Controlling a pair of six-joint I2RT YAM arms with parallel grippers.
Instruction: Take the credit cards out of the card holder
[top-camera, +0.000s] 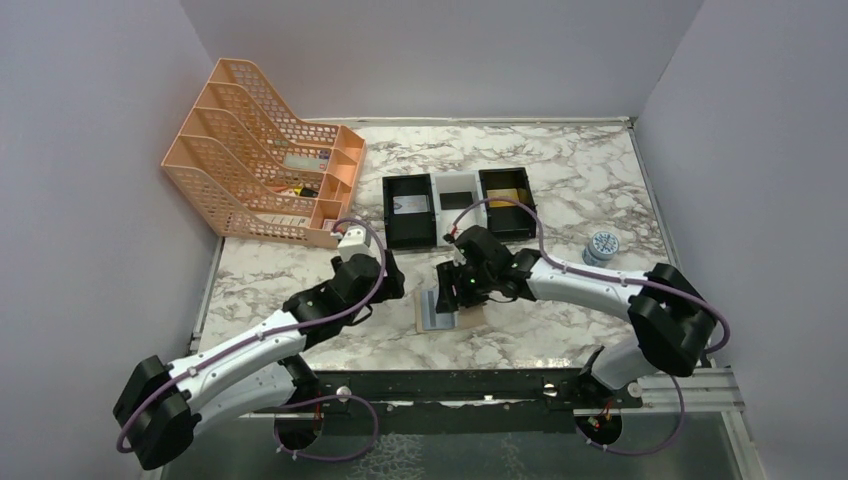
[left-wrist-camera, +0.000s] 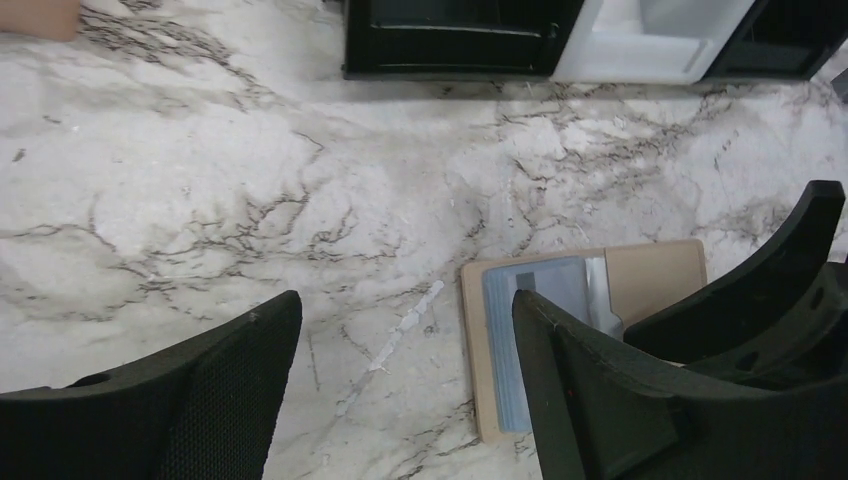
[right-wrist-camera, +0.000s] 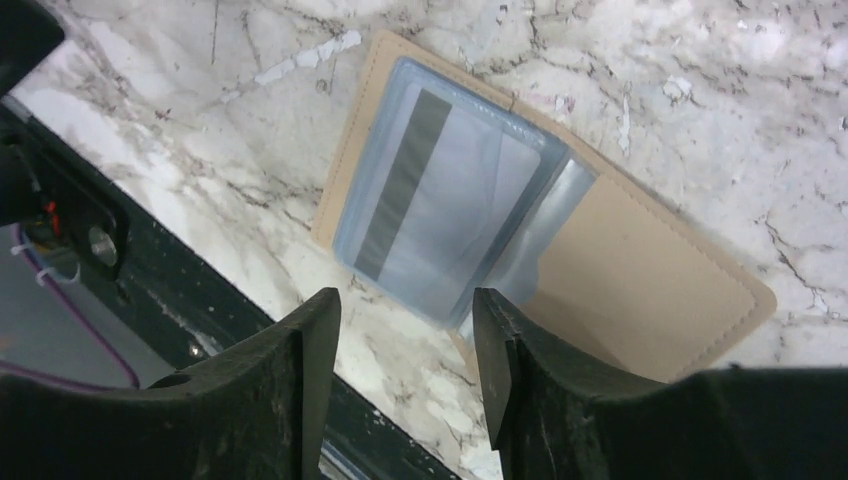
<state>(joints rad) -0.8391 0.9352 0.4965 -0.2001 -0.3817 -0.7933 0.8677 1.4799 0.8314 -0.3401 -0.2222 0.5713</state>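
Observation:
The card holder (top-camera: 440, 312) lies open and flat on the marble, tan with a grey-blue clear sleeve; it also shows as the card holder (left-wrist-camera: 650, 275) and the card holder (right-wrist-camera: 640, 290). Inside the sleeve sits a credit card (right-wrist-camera: 440, 190) with a dark stripe. My left gripper (left-wrist-camera: 405, 310) is open, low over bare marble just left of the holder, its right finger overlapping the sleeve's edge. My right gripper (right-wrist-camera: 405, 305) is open with nothing between its fingers, hovering over the holder's sleeve. In the top view, the left gripper (top-camera: 392, 283) is left of the holder and the right gripper (top-camera: 458, 290) is over it.
A row of black, white and black trays (top-camera: 460, 205) stands behind the holder. An orange file rack (top-camera: 265, 170) fills the back left. A small round tin (top-camera: 600, 246) sits at the right. The table's dark front rail (top-camera: 450, 385) runs close below the holder.

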